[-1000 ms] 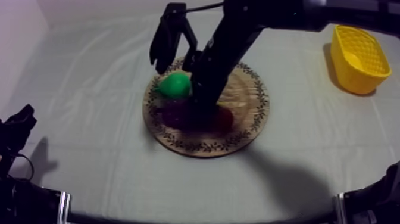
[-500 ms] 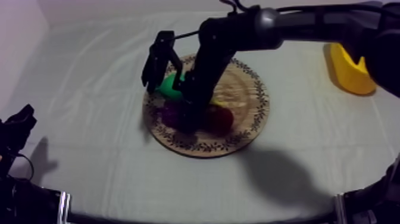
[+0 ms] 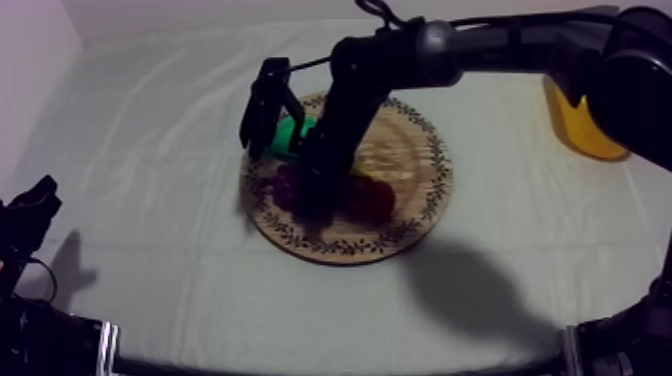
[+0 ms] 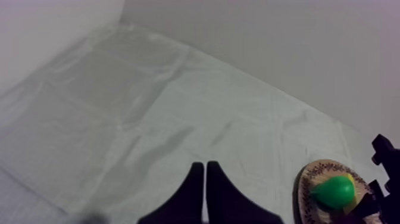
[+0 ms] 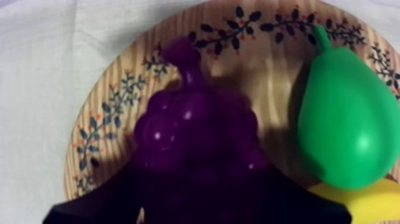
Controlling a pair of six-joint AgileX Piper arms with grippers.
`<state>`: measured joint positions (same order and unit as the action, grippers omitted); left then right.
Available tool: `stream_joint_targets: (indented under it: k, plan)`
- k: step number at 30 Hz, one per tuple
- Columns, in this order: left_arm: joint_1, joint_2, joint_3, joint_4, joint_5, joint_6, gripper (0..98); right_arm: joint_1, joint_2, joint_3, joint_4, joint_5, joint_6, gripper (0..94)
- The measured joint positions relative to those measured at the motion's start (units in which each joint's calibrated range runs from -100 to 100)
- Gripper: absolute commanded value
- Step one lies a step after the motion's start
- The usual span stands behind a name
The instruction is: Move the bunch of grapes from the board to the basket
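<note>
The purple bunch of grapes [image 5: 196, 131] lies on the round wooden board [image 5: 119, 77] beside a green pear [image 5: 342, 131]. My right gripper [image 5: 201, 174] is down over the board, open, with one black finger on each side of the bunch. From above, the right arm reaches in from the upper right and my right gripper [image 3: 308, 196] covers most of the grapes [image 3: 283, 186] on the board [image 3: 420, 200]. The yellow basket [image 3: 585, 130] stands at the far right, partly behind the arm. My left gripper [image 4: 205, 179] is shut on nothing, low at the left [image 3: 30, 212].
A small red fruit [image 3: 376, 200] sits on the board right of the grapes, and the pear [image 3: 290, 135] behind them. A banana [image 5: 357, 205] lies right of the pear. The left wrist view has the board [image 4: 312, 179] with the pear [image 4: 334, 192] far off across bare cloth.
My right arm has swung lower and toward the front of the board, bringing its gripper down over the grapes. The arm now hides much of the basket. The left arm is still.
</note>
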<state>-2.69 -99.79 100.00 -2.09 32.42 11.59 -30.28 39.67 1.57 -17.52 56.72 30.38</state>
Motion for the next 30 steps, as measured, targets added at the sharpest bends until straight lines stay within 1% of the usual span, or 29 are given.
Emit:
stream_joint_targets:
  k: [6, 13, 17, 22, 26, 30]
  plan:
    - [0.00, 0.00, 0.00, 0.00, 0.00, 0.00, 0.1, 0.53, -5.94, 4.01, 0.20, 1.70, 0.24, 41.1]
    - [0.00, 0.00, 0.00, 0.00, 0.00, 0.00, 0.1, 2.54, -18.31, 13.10, 1.00, 4.01, 0.47, 40.8]
    - [0.00, 0.00, 0.00, 0.00, 0.00, 0.00, 0.1, 4.96, -27.26, 17.95, 1.09, 5.92, 0.15, 39.7]
    - [0.00, 0.00, 0.00, 0.00, 0.00, 0.00, 0.1, 8.59, -36.58, 22.72, 2.02, 5.81, -2.08, 40.3]
    - [0.00, 0.00, 0.00, 0.00, 0.00, 0.00, 0.1, 11.97, -43.12, 26.55, 2.92, 3.74, -4.04, 40.2]
    - [0.00, 0.00, 0.00, 0.00, 0.00, 0.00, 0.1, 16.03, -47.79, 30.03, 3.26, 0.99, -5.51, 39.8]
